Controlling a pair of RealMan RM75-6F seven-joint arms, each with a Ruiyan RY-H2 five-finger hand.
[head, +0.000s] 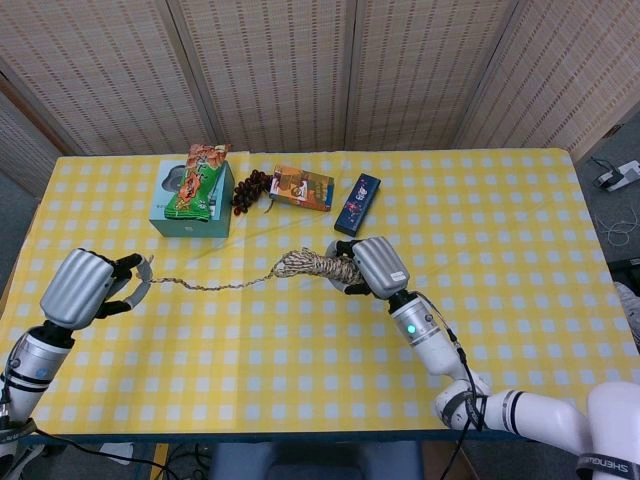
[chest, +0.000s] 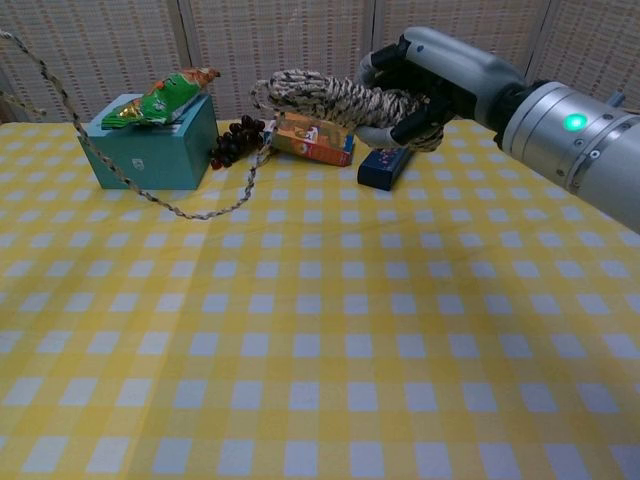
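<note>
My right hand grips a coiled bundle of speckled rope above the middle of the yellow checked table. A loose strand sags from the bundle toward my left hand, which pinches the rope's end above the table's left side. In the chest view the strand rises to the top left corner and the left hand is out of frame.
At the back stand a teal box with a green snack bag on top, dark grapes, an orange carton and a dark blue box.
</note>
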